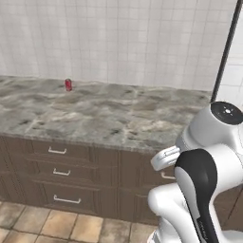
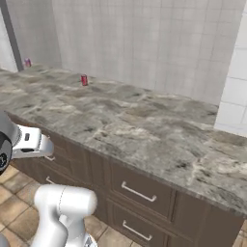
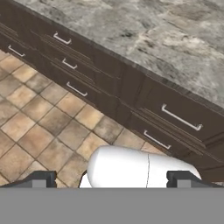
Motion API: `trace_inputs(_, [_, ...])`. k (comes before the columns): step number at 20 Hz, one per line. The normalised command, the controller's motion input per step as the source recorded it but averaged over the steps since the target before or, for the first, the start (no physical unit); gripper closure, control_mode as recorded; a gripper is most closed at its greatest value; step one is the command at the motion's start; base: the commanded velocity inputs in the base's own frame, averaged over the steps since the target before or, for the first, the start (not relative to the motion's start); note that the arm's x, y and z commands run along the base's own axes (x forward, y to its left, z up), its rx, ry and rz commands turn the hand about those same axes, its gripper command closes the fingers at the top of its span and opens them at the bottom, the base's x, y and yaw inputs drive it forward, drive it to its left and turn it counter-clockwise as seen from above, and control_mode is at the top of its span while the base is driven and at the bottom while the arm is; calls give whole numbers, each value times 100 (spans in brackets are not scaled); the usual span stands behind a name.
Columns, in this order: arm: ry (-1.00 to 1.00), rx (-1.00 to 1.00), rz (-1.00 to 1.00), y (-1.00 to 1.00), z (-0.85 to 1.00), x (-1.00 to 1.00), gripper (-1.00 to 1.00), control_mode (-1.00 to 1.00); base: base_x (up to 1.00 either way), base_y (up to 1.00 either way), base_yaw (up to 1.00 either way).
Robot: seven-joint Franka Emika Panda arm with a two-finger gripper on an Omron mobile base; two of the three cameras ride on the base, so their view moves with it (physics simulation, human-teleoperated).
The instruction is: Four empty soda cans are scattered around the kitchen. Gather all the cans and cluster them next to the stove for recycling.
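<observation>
At the back of the marble counter, near the tiled wall, stands a red soda can, likely light, thin-walled, dentable, best pinched mid-body; gripper fingers spread wide, empty.

A red soda can stands upright by the tiled wall; a pink-purple can (far left) likewise.
</observation>
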Motion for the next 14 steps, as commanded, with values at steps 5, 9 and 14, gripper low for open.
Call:
trace_inputs(5, [0, 0, 0, 0, 0, 0, -100, 100, 0, -74, -31])
trace_inputs(9, [0, 0, 0, 0, 0, 0, -100, 100, 0, -82, -29])
trace_inputs(14, [0, 0, 0, 0, 0, 0, -100, 100, 0, -85, -26])
